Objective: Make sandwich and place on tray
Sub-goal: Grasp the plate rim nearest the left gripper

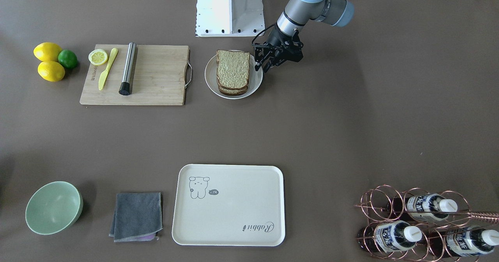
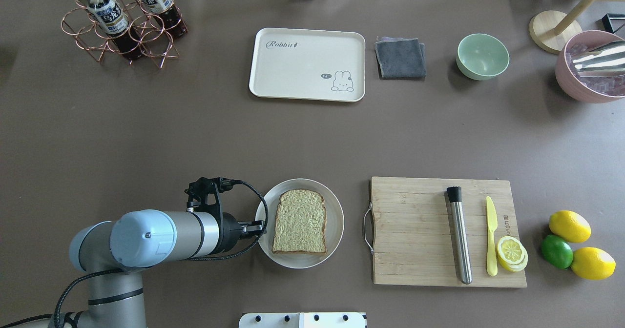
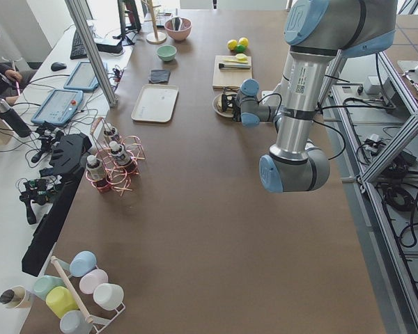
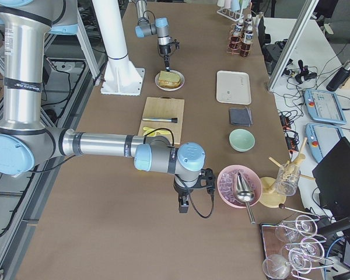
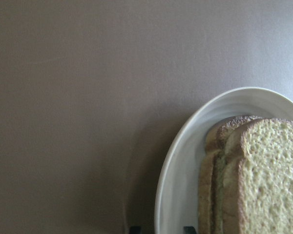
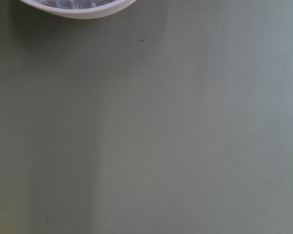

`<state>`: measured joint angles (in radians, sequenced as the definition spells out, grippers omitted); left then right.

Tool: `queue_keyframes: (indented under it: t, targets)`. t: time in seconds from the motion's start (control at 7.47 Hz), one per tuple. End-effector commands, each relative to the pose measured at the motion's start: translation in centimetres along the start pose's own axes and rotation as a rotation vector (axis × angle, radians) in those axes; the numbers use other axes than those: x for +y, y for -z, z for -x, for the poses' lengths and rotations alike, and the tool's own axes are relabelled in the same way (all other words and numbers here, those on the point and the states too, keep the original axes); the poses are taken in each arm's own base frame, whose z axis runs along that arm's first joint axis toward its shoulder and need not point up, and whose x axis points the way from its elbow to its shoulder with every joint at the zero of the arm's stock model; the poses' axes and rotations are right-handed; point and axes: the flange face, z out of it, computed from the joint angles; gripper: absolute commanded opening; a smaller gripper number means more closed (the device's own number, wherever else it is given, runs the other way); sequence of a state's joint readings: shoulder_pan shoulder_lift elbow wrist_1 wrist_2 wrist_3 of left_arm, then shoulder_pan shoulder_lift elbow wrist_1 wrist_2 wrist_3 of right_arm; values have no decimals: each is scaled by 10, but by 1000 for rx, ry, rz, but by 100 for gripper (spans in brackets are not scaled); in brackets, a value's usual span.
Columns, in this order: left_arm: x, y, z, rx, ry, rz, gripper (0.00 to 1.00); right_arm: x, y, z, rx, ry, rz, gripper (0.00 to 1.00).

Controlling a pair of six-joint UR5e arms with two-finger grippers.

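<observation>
A stack of brown wholegrain bread slices (image 2: 300, 220) lies on a round white plate (image 2: 337, 215) near the robot's side of the table; no egg shows. My left gripper (image 2: 261, 228) points down at the plate's left rim, its jaws a small gap apart astride the rim and holding nothing. The left wrist view shows the bread (image 5: 268, 175) and the plate (image 5: 185, 161). The cream tray (image 2: 307, 64) lies bare at the far side. My right gripper (image 4: 184, 205) hovers over bare table by a pink bowl; I cannot tell if it is open.
A wooden cutting board (image 2: 415, 230) right of the plate holds a steel muddler (image 2: 460, 240), a yellow knife and lemon slices. Lemons and a lime (image 2: 556, 251) lie beyond it. A grey cloth (image 2: 400, 58), a green bowl (image 2: 482, 56), a bottle rack (image 2: 122, 20) and a pink ice bowl (image 2: 591, 67) stand at the far side.
</observation>
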<state>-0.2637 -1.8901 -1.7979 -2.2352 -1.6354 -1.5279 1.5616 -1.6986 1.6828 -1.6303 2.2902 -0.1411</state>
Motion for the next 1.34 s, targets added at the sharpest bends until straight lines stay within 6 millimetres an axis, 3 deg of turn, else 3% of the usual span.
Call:
queue_keyframes:
  t: [0.0,0.67,1.07,1.21]
  targets:
    - [1,-3,0,-2,1,1,38,0,0,0,0,0,0,100]
    - [2,-4,0,-3,-1,4,32,0,-1,-1,0,-2,2,100]
    - [1,-3,-3,1,-1,3,0,-1,-1,-1,0,-2,1,100]
    - [1,-3,-3,1,-1,1,0,-1,-1,-1,0,-5,2,100]
